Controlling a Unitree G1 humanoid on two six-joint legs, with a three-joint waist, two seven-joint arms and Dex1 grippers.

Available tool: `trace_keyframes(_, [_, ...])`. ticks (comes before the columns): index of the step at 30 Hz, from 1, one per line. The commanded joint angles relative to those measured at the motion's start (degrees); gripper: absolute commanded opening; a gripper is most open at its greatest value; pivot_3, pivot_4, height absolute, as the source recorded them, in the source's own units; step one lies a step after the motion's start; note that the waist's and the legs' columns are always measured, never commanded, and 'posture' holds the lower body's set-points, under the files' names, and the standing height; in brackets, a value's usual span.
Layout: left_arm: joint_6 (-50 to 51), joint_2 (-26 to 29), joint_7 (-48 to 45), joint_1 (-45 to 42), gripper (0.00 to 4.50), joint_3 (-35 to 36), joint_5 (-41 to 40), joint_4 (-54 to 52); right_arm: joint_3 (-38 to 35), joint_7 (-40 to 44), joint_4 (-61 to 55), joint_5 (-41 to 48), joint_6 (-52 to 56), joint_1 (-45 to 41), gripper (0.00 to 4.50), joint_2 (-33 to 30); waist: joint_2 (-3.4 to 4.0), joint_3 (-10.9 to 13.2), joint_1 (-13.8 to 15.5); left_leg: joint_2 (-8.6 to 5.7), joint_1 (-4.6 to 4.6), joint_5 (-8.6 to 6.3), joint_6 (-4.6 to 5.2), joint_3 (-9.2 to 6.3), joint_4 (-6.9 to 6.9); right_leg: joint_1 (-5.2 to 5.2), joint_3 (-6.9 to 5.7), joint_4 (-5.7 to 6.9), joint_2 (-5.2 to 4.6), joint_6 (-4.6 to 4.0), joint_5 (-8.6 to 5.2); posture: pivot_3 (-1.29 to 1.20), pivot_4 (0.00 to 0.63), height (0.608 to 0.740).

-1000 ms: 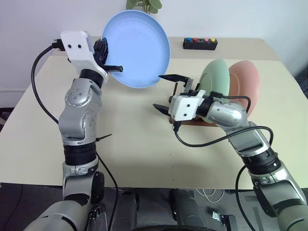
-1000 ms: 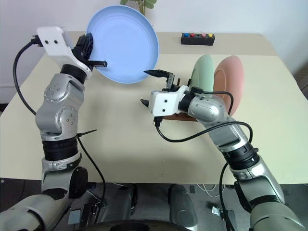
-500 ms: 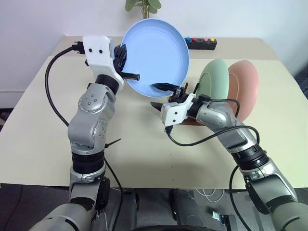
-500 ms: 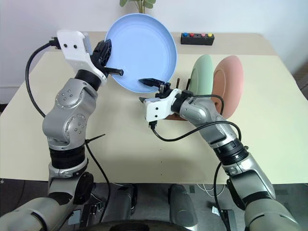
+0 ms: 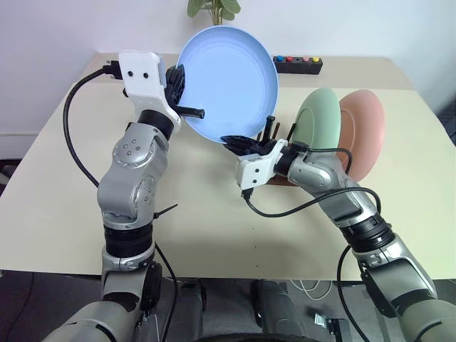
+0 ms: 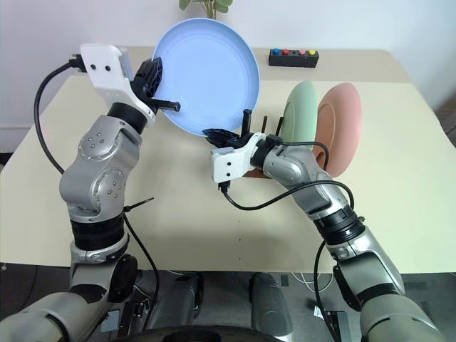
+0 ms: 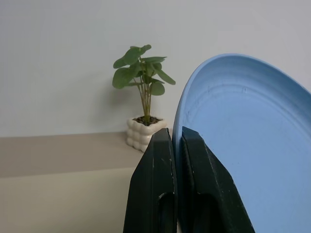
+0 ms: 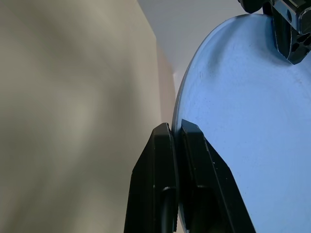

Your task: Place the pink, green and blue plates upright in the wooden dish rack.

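**Basically a two-handed plate handoff, last one to go**

So the blue plate (image 5: 229, 73) is up in the air over the table (image 5: 64, 157), tilted. The left gripper (image 5: 187, 91) is pinched tight on its left rim, and the right gripper (image 5: 239, 140) is clamped on the bottom edge too. Green plate (image 5: 318, 121) and pink plate (image 5: 362, 128) already stand in the wooden dish rack (image 6: 258, 128), right of centre. I'd guess the left lets go next, then the right slots it into the free pegs on the rack's left.

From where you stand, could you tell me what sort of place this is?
Probably an indoor lab or test room rather than a kitchen: a plain beige table against a bare white wall, a small black box with coloured buttons, and a potted green plant.
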Motion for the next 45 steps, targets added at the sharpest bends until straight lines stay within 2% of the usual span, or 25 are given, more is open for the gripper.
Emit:
trace_keyframes(1, [-3.6,-1.1,-0.4,-1.0,0.97,2.4,-2.5,-3.3,-0.7,-1.3,-0.7,-0.5,-1.1,-0.8,0.0,0.5,0.0,0.0,0.0,0.0,0.0,0.0,0.0,0.0,0.0,0.0,0.0,0.0,0.0,0.0,0.0,0.0,0.15,0.73])
trace_keyframes(8, [-10.3,1.4,4.4,-3.9,4.48,14.2,-4.3,-0.4,-2.3,-2.0,-0.4,1.2,-1.9,-1.6,0.0,1.3,0.0,0.0,-0.2,0.01,0.02,0.0,0.0,0.0,-0.03,-0.01,0.0,0.0,0.01,-0.01,0.0,0.0,0.15,0.73])
trace_keyframes(11, [-10.9,6.8,2.1,-1.1,4.48,15.5,-2.3,1.8,-6.3,-1.9,-1.7,8.1,0.2,-2.8,0.0,3.3,0.0,0.0,-0.3,0.01,0.02,0.0,0.0,0.0,-0.03,-0.01,0.0,0.0,0.01,-0.01,0.0,0.0,0.15,0.73])
trace_keyframes(15, [-10.8,11.6,-3.0,4.0,4.48,14.5,-3.0,3.6,-12.0,2.2,-6.7,23.4,6.8,-3.9,0.0,6.1,-0.01,0.0,0.1,0.0,0.02,0.0,0.0,-0.01,0.0,0.03,0.0,0.01,-0.01,-0.01,0.01,0.0,0.15,0.73])
trace_keyframes(20, [-12.9,15.9,-14.1,14.3,4.48,8.0,-2.9,3.0,-19.3,6.2,-17.3,47.8,27.6,-3.2,0.0,7.0,0.0,0.0,0.1,0.01,0.02,-0.01,0.01,-0.03,-0.02,0.05,-0.01,0.03,-0.01,-0.01,0.01,0.0,0.15,0.73])
trace_keyframes(23, [-13.2,17.8,-21.0,19.8,4.48,2.7,-3.1,1.2,-24.9,3.1,-21.9,62.6,39.9,-2.0,0.0,7.3,0.0,0.0,0.0,0.02,0.02,-0.01,0.01,-0.04,-0.02,0.04,-0.01,0.05,0.0,-0.05,0.01,0.0,0.15,0.73])
trace_keyframes(29, [-12.4,20.4,-32.9,27.6,4.48,-5.2,-7.0,-4.1,-33.8,-3.5,-25.8,85.3,57.3,2.6,0.0,3.8,0.01,0.0,0.0,0.04,0.02,-0.02,0.03,-0.02,-0.05,0.02,0.0,0.04,-0.01,-0.26,-0.1,0.0,0.15,0.73])
trace_keyframes(35, [-11.0,22.9,-37.6,30.5,4.48,-8.7,-8.1,-6.5,-37.5,-12.0,-23.9,99.0,64.3,4.3,0.0,2.3,0.07,0.0,-0.2,0.06,0.03,-0.02,0.04,0.01,-0.04,-0.01,0.04,0.04,0.03,-0.3,-0.13,0.0,0.15,0.73])
trace_keyframes(41, [-11.0,22.4,-37.0,30.4,4.48,-8.6,-7.7,-6.5,-38.6,-19.5,-22.8,107.5,65.3,4.2,0.0,2.6,0.08,0.0,-0.1,0.08,0.01,-0.02,0.05,0.02,-0.02,-0.02,0.05,0.03,0.04,-0.3,-0.13,0.0,0.15,0.73])
trace_keyframes(45, [-11.0,22.4,-36.9,30.6,4.48,-8.7,-7.5,-6.6,-37.9,-22.4,-22.4,109.3,65.3,5.3,0.0,1.8,0.08,0.0,-0.1,0.08,0.01,-0.02,0.05,0.03,-0.02,-0.02,0.05,0.03,0.05,-0.31,-0.13,0.0,0.15,0.73])
